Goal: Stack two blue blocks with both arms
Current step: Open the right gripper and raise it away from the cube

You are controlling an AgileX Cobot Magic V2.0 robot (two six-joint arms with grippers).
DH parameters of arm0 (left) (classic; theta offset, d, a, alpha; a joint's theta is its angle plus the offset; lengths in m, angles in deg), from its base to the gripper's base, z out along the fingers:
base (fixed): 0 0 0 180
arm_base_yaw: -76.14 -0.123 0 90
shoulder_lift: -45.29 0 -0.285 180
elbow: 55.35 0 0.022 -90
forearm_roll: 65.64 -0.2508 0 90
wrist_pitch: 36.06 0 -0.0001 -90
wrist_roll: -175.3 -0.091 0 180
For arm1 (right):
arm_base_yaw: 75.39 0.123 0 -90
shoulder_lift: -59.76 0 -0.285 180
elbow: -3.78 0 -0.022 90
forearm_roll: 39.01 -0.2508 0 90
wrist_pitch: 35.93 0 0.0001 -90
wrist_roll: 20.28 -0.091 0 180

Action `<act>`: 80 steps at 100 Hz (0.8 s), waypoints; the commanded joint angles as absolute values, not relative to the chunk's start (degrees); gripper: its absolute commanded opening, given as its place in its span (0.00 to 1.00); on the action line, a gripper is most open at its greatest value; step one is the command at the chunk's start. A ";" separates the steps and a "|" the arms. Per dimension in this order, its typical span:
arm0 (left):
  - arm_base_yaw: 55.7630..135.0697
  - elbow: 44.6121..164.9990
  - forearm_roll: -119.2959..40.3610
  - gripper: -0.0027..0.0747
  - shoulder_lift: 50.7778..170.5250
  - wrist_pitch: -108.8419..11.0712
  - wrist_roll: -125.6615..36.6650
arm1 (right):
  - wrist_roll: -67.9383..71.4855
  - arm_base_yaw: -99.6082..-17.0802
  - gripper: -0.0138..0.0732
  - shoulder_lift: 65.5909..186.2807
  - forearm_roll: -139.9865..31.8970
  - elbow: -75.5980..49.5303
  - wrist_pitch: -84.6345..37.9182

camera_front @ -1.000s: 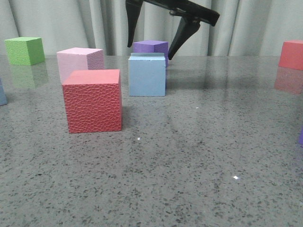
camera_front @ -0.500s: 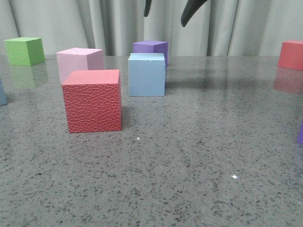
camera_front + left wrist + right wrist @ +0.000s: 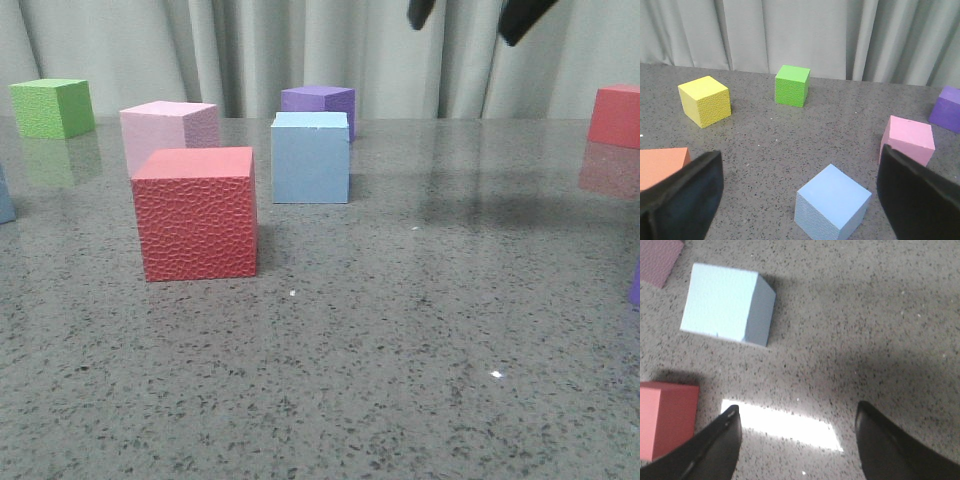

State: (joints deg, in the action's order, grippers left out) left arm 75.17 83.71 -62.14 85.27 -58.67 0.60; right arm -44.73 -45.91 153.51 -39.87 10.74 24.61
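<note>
Left hand [image 3: 800, 200] is spread wide and empty; in its wrist view one pale sky-blue foam cube [image 3: 832, 204] sits on the speckled grey table [image 3: 760, 135] between its fingers, not yet touched. I judge this one is the next to be picked.

Further right, the second pale sky-blue foam cube [image 3: 311, 157] stands alone near the table centre, just behind and right of the red textured foam cube [image 3: 196, 212]. A second ago the right hand [image 3: 470, 15] hung open directly over it; now I see the hand risen and moved right, still wide and empty. So no grasp was made, and stacking is not begun.
</note>
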 commanded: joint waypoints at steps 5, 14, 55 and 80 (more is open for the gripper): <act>74.88 85.93 -61.64 0.81 85.68 -54.43 0.74 | -44.09 -46.12 0.72 143.80 -38.59 3.03 15.72; 74.88 85.93 -61.64 0.81 85.68 -54.18 0.74 | -44.04 -46.12 0.72 139.00 -38.39 -2.59 11.67; 74.88 85.93 -61.53 0.81 85.68 -51.95 0.74 | -44.04 -46.12 0.72 124.50 -37.19 -14.75 6.72; 74.88 86.07 -58.73 0.81 85.86 -50.75 0.74 | -44.04 -46.12 0.72 122.21 -37.19 -15.15 6.82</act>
